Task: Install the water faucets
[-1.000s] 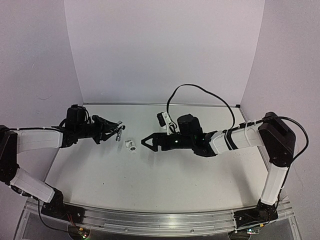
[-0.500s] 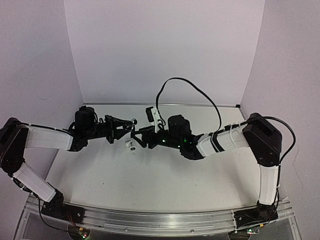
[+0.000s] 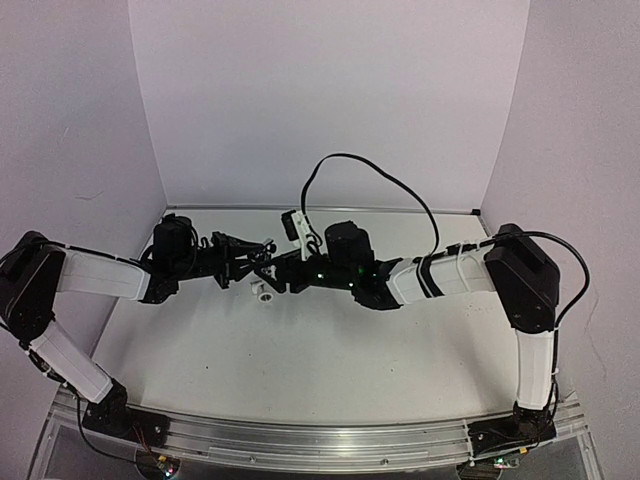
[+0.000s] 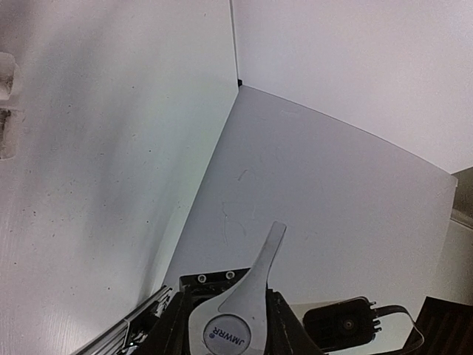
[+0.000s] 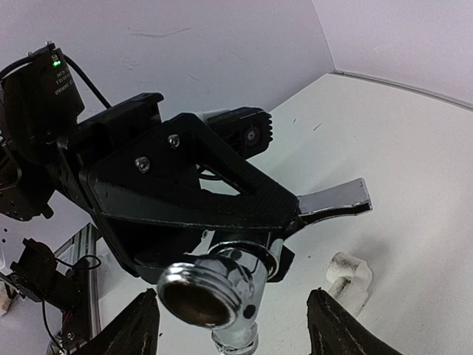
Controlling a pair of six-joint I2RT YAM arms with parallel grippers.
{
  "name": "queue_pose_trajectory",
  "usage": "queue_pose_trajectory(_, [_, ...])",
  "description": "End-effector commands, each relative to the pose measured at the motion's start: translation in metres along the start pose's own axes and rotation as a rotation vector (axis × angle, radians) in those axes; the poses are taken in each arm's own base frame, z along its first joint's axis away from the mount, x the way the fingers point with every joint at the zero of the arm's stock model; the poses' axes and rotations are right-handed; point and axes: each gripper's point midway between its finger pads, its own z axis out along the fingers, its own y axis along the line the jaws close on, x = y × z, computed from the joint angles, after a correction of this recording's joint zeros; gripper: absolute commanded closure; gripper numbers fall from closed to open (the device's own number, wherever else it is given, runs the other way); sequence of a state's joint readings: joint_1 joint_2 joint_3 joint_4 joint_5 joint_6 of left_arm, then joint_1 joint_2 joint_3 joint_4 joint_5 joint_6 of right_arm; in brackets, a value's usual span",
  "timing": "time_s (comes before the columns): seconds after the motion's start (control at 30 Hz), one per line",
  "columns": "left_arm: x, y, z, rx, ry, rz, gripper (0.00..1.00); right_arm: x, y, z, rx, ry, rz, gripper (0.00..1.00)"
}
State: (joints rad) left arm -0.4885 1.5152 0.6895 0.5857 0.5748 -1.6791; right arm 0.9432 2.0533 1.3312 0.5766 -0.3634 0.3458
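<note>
Right wrist view: the left tool (image 5: pixel 250 244) holds the silver tap (image 5: pixel 213 292) tight. The right tool (image 5: pixel 236 329) is open, with one finger on each side of it.

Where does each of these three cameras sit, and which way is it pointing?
Top external: fixed above and behind the bases, looking down on the table; the left arm and right arm show, meeting at the faucet.
Left wrist: on the left arm, looking past the left fingers and the faucet's lever toward a wall corner.
Right wrist: on the right arm, facing the left fingers gripping the faucet; the spread right fingers show at the bottom.
Shared: all see the faucet; top and right wrist also the white fitting.
</note>
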Motion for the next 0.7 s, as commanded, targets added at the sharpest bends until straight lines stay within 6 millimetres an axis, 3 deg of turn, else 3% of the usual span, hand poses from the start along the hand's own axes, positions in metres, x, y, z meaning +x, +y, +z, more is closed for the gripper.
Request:
queue_pose_trajectory(0.0, [0.004,-0.016,0.004,0.049,0.023,0.085,1.00,-0.033,0.014,-0.009,-0.002,-0.041,-0.003,0.32])
queue_pose_trajectory(0.1, [0.002,-0.015,0.001,0.047,0.001,0.114,1.00,-0.041,0.015,-0.011,0.018,-0.036,0.005,0.34])
queue_pose_trajectory(0.4, [0.003,-0.008,0.000,0.023,0.008,0.068,1.00,-0.025,0.005,-0.003,0.038,0.005,-0.019,0.41])
queue_pose_trajectory(0.53, [0.008,-0.022,-0.001,0.049,0.030,0.058,1.00,-0.019,0.008,0.004,-0.004,0.000,-0.045,0.43])
queue_pose_trajectory(0.67, [0.009,-0.024,-0.003,0.054,0.026,0.052,1.00,-0.027,0.007,0.006,-0.001,-0.045,-0.048,0.55])
